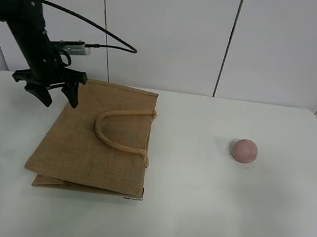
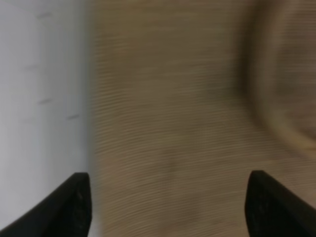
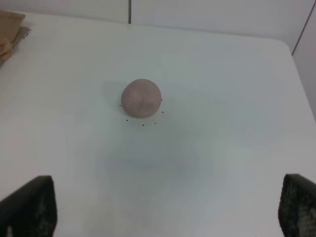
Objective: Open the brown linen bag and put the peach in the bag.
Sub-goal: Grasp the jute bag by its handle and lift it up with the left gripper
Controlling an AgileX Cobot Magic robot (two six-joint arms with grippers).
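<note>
- While the brown linen bag (image 1: 94,142) lies flat and shut on the table (image 1: 192,216), none of the task is done, as I judge it: the mouth must be lifted before anything can go in
- My left fingers (image 1: 71,94) are spread wide and grip nothing; they hang over the bag's far left corner, and the left wrist view, though blurred, shows coarse weave between them
- My right fingers (image 3: 29,207) are also spread wide and empty, with the peach (image 3: 141,98) on bare table ahead of them; this arm does not show in the high view
- That peach (image 1: 244,149) sits well apart from the bag, off to its right, touching nothing else
- One handle is folded over onto the bag's upper face, its ends at the right-hand edge, so I take the mouth to be there, not at the corner I am over
- Risk one: pinching cloth at this corner could catch both layers at once, so a lift would raise the whole bag without parting it
- Risk two: the table looks smooth, so a sideways tug may slide the bag away
- Risk three: the fruit is round; an off-centre close could nudge it into rolling toward the table edge
- Risk four: limp cloth may sag shut before the peach arrives
</note>
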